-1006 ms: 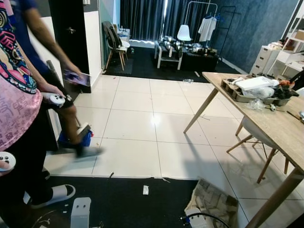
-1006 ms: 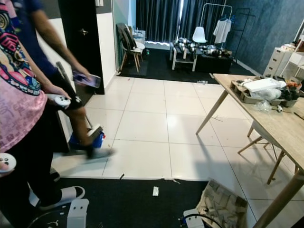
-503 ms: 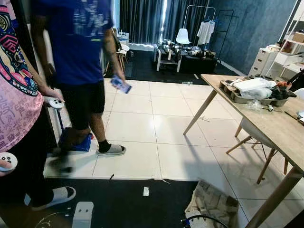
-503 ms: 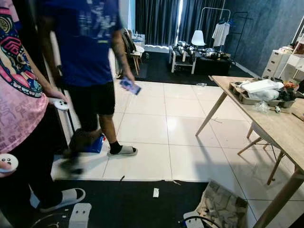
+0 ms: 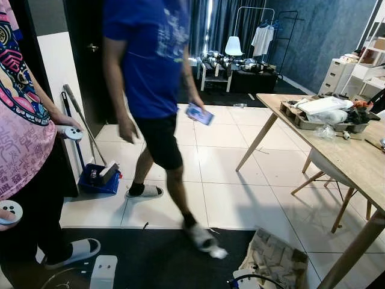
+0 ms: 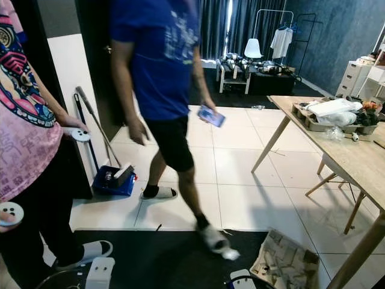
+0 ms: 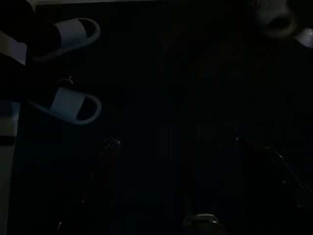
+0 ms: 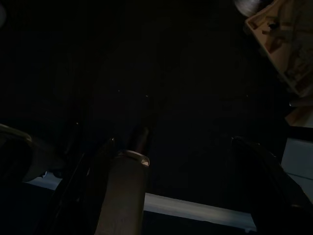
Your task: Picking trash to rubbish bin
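Scene: tiled room, dark rug nearest the robot, wooden table to its right
Container: open cardboard tray on the floor at the rug's right edge, beside a table leg; in the right wrist view it lies ahead and well apart
Small scrap: white fleck by the walking person's shoe, blurred
Bin: likely the cardboard tray
Left gripper: hangs over the rug, fingers spread, holding nothing
Right gripper: spread, empty
Key relation: cardboard lies forward-right, so the right arm appears nearer; long axis uncertain
Hazard: person in blue shirt crossing the path; a second person stands left
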Motion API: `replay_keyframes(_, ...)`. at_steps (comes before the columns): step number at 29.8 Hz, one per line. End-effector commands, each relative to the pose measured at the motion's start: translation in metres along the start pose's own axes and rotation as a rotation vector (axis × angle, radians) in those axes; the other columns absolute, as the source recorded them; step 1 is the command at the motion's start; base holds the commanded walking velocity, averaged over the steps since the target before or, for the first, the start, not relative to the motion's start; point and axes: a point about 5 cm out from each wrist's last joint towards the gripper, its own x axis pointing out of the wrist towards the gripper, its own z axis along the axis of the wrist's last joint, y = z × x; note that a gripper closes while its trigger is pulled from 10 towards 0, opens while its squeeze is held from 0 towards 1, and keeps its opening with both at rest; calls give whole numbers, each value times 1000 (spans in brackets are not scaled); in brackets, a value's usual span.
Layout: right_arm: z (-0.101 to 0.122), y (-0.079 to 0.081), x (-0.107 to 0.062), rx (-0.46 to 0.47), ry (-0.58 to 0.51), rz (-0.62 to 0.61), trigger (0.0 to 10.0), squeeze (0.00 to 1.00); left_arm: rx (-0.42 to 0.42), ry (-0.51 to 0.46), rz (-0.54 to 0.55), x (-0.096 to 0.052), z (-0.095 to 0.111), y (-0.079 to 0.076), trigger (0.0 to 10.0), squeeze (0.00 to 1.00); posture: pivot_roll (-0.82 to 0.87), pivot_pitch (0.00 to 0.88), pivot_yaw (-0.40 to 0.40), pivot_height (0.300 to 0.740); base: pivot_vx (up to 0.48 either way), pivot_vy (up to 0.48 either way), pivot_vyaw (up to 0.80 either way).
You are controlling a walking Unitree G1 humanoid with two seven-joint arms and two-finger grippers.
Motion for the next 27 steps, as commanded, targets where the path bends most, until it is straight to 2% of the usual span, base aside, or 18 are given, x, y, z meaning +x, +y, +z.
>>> replay_keyframes(1,-5,1,0,-7,18,1,10000,0,3,12,30,-2,-4,8,10000,0,57,0,-38,740,0,0,0)
replay_keyframes(7,-4,-3,-1,-19,19,-8,10000,0,-32,5,69,-3,-5,12,10000,0,53,0,-35,740,0,0,0)
replay_keyframes(15,-6,-2,-1,-14,18,-6,10000,0,-33,2,87,-4,-6,14,10000,0,51,0,-29,740,0,0,0)
replay_keyframes(27,-20,-3,-4,-26,50,-5,10000,0,-58,-33,140,-8,-10,19,10000,0,54,0,-39,740,0,0,0)
